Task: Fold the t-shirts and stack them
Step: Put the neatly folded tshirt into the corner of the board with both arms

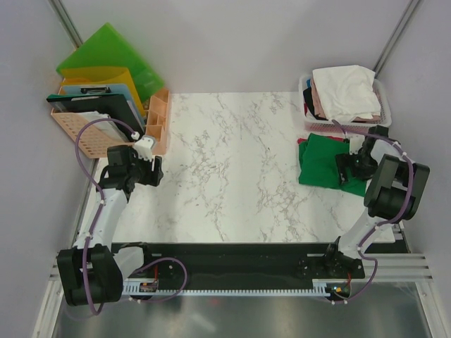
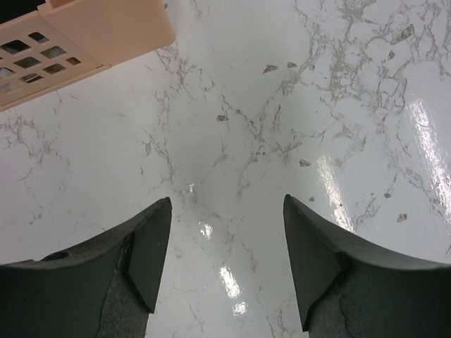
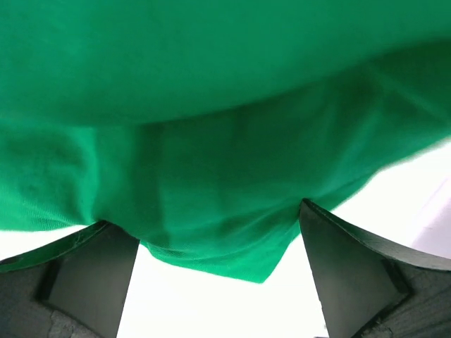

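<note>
A folded deep green t-shirt [image 1: 323,160] lies on the marble table [image 1: 232,169] at the right, with a sliver of magenta-red cloth [image 1: 301,141] showing at its far left corner. My right gripper [image 1: 350,165] sits at the green shirt's right edge. In the right wrist view the green t-shirt [image 3: 211,105] fills the frame, and one corner of it lies between the wide-apart fingers of my open right gripper [image 3: 208,218]. My left gripper [image 1: 146,171] is far off at the table's left side. Its jaws [image 2: 227,204] stand open over bare marble.
A white basket [image 1: 381,90] at the back right holds a crumpled white t-shirt [image 1: 345,90] and pale pink cloth [image 1: 318,104]. At the back left stand a peach organiser [image 1: 159,121], also seen in the left wrist view [image 2: 91,32], and green, yellow and blue folders [image 1: 106,60].
</note>
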`<move>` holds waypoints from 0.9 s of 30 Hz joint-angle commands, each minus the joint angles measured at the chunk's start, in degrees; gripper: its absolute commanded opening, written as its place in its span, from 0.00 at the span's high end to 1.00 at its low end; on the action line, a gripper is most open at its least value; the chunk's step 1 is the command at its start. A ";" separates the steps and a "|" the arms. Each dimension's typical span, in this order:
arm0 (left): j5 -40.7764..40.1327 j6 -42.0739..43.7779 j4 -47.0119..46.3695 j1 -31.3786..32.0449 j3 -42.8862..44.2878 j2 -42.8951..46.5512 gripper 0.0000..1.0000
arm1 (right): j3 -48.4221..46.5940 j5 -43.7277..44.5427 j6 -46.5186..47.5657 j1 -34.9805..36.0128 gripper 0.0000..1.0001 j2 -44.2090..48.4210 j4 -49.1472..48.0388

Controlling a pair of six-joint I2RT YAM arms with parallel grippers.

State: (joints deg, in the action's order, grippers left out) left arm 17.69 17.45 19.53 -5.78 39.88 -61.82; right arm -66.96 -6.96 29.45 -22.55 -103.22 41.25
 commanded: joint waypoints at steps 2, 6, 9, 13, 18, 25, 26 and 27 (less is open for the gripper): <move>1.47 0.65 -2.65 -0.28 0.90 -0.67 0.28 | -5.45 11.00 4.21 -0.92 0.02 -1.81 -6.01; 1.03 0.74 -2.48 -0.28 0.73 -0.85 0.28 | -9.24 11.70 2.46 -1.19 0.02 -3.91 -5.83; 0.68 1.44 -2.21 -0.20 0.03 0.21 0.28 | -8.90 10.31 1.84 -1.36 0.02 -3.75 -5.92; -0.11 2.58 -2.21 -0.28 -0.68 1.09 0.28 | -3.71 7.14 1.49 -1.45 0.02 2.47 -6.01; 0.23 2.76 -2.21 -0.28 -0.85 0.65 0.28 | -0.02 1.61 1.22 -1.45 0.02 15.65 -2.33; 0.41 1.27 -2.39 -0.37 -0.50 -1.28 0.29 | 0.60 -12.18 -3.17 -0.66 0.02 28.96 5.41; 0.24 1.27 -2.39 -0.28 -0.42 -1.37 0.29 | 0.78 -14.81 -3.61 -0.14 0.02 27.65 5.85; 0.24 1.27 -2.39 -0.28 -0.50 -1.28 0.29 | 0.78 -15.10 -4.40 1.61 0.02 26.07 5.68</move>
State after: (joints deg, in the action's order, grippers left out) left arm 18.06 18.13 19.16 -5.78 39.03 -62.76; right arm -66.85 -14.06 28.23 -23.22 -71.96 42.83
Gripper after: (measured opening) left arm 0.712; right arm 0.982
